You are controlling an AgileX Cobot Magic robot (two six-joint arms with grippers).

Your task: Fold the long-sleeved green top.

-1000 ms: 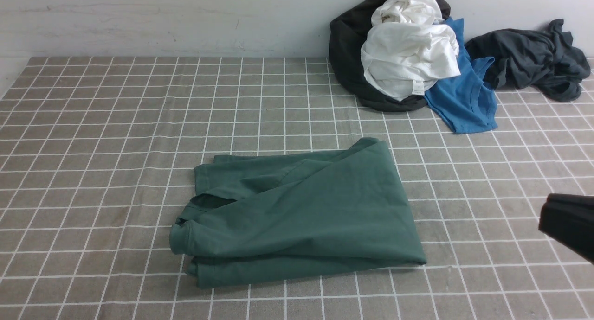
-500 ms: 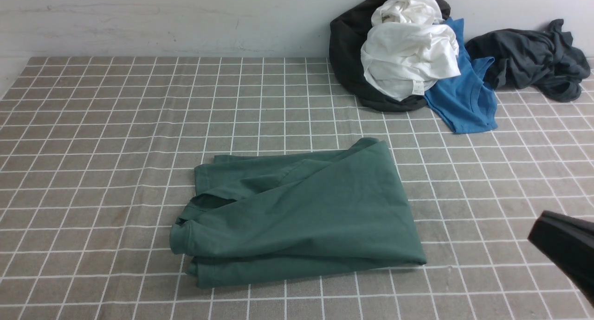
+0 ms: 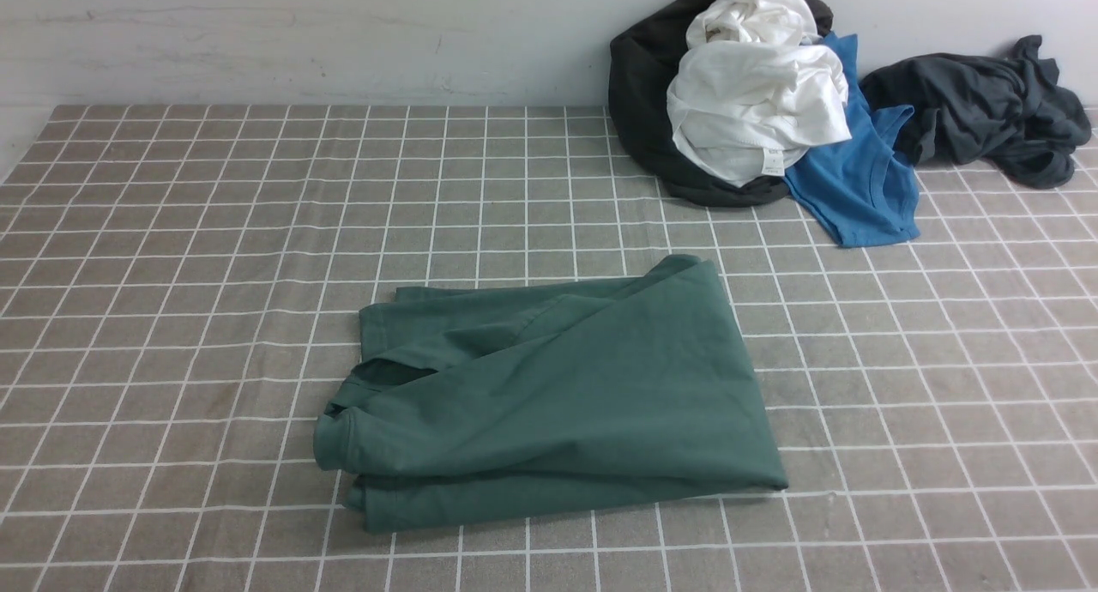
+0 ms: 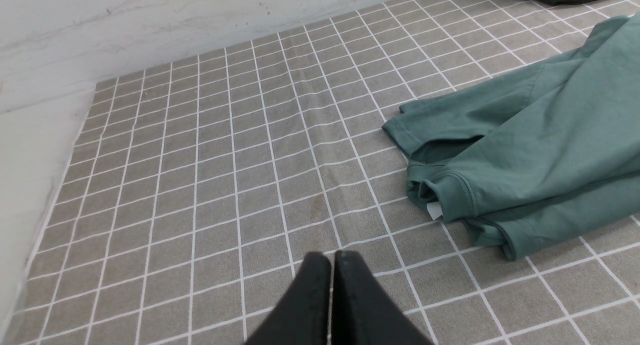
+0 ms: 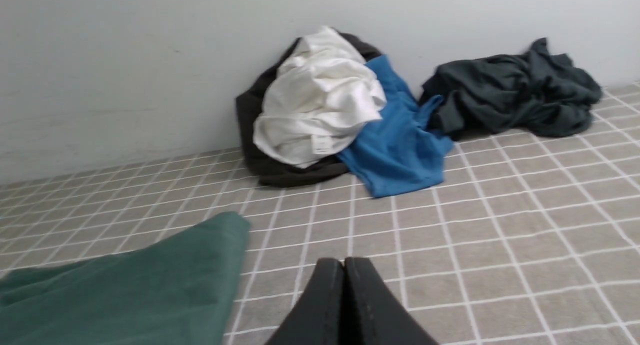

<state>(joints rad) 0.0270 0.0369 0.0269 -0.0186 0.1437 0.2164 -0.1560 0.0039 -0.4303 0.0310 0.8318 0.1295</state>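
Green long-sleeved top (image 3: pixel 558 395) folded, lying mid-counter (image 3: pixel 171 232). Left jaws (image 4: pixel 332 257) pressed together, empty, near its collar end; right jaws (image 5: pixel 344 262) likewise, beside its opposite edge.

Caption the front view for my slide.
Folded green long-sleeved top on the checked tablecloth, clothes pile behind.

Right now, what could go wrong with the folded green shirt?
The dark green long-sleeved cotton top lies folded but lopsided on the grey checked tablecloth; its loose cuff end bulges, so the layers might slip apart if nudged. Both sets of jaws are shut, off the cloth. The bright blue tee in the pile behind looks far enough away.
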